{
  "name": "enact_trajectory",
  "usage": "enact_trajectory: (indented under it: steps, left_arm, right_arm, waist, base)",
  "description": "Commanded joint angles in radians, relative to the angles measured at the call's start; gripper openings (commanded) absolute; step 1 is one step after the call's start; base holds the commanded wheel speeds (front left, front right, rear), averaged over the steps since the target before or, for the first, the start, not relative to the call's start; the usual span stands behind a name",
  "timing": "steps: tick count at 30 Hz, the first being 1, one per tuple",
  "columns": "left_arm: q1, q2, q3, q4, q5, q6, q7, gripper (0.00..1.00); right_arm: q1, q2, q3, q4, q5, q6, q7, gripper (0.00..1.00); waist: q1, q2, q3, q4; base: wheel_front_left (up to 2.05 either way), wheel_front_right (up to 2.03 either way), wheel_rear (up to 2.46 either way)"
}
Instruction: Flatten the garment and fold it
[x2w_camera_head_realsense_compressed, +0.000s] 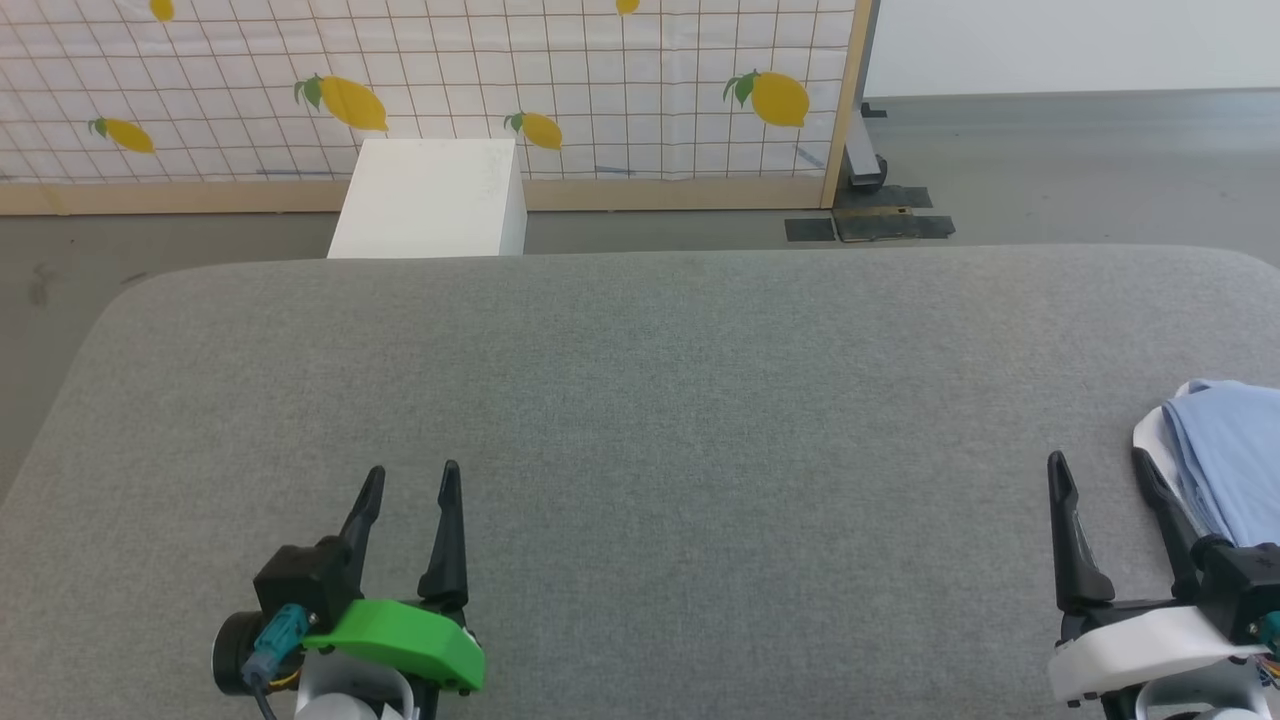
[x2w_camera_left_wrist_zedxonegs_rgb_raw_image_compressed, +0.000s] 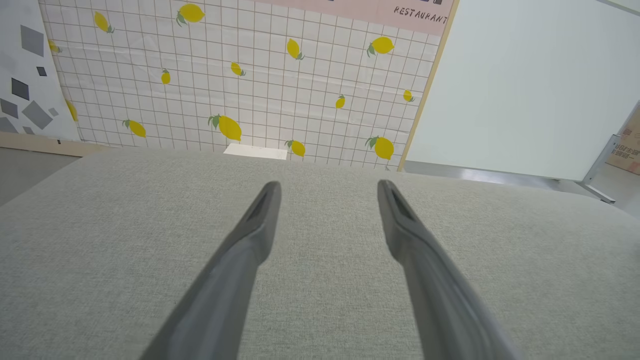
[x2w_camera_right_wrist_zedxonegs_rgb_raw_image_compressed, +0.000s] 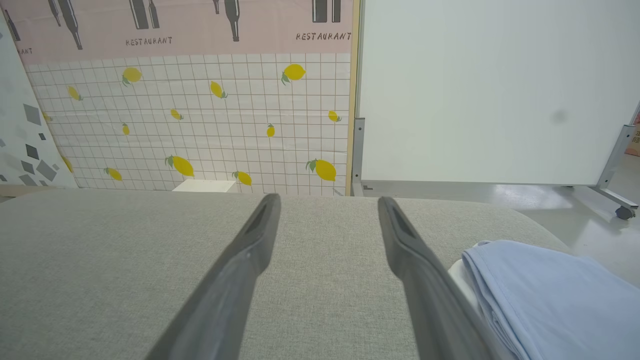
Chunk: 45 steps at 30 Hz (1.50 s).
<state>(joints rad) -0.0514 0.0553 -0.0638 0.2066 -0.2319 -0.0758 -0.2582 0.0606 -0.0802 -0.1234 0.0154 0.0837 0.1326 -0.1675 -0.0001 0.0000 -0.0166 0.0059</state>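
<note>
We see garment (x2w_camera_head_realsense_compressed: 1235, 450) folded at 3 o'clock on pad (x2w_camera_head_realsense_compressed: 640, 400), beside right gripper (x2w_camera_head_realsense_compressed: 1097, 457); it and left gripper (x2w_camera_head_realsense_compressed: 412, 468): jaws spread.

Open grey surface (x2w_camera_head_realsense_compressed: 640, 400) left of garment (x2w_camera_head_realsense_compressed: 1235, 450)

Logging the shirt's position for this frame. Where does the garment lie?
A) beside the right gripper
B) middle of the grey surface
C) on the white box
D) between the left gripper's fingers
A: the garment lies folded beside the open right gripper.
</note>
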Motion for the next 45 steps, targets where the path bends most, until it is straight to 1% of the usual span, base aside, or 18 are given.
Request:
enact_trajectory:
  steps: [1,8,9,22,45]
  left_arm:
    - [0.009,-0.005,-0.005,0.001,-0.009,0.009,-0.004,1.00]
    - [0.004,-0.005,-0.014,0.009,-0.016,0.017,-0.004,1.00]
    - [0.000,0.000,-0.014,0.008,-0.007,0.009,0.000,0.00]
    - [0.000,0.000,-0.013,0.008,-0.007,0.010,0.002,0.00]
    - [0.009,-0.001,0.001,-0.031,0.036,0.021,0.048,0.00]
  right_arm:
    - [0.008,0.005,0.000,-0.001,-0.006,-0.002,-0.003,1.00]
    - [-0.001,0.012,0.000,0.014,-0.007,-0.002,-0.005,1.00]
    - [0.002,0.007,0.000,0.012,-0.004,0.000,0.000,0.00]
    - [0.002,0.006,0.000,0.012,-0.005,0.000,0.000,0.00]
    - [-0.009,0.011,0.022,0.007,-0.019,0.000,0.030,0.00]
  waist:
    - [0.0001,0.0000,0.000,0.000]
    - [0.0001,0.0000,-0.002,-0.003]
    - [0.0001,0.0000,-0.002,-0.003]
    - [0.0001,0.0000,-0.002,-0.003]
    - [0.0001,0.0000,0.001,-0.003]
  base:
    - [0.00,0.00,0.00]
    - [0.00,0.00,0.00]
    - [0.00,0.00,0.00]
    - [0.00,0.00,0.00]
    - [0.00,0.00,0.00]
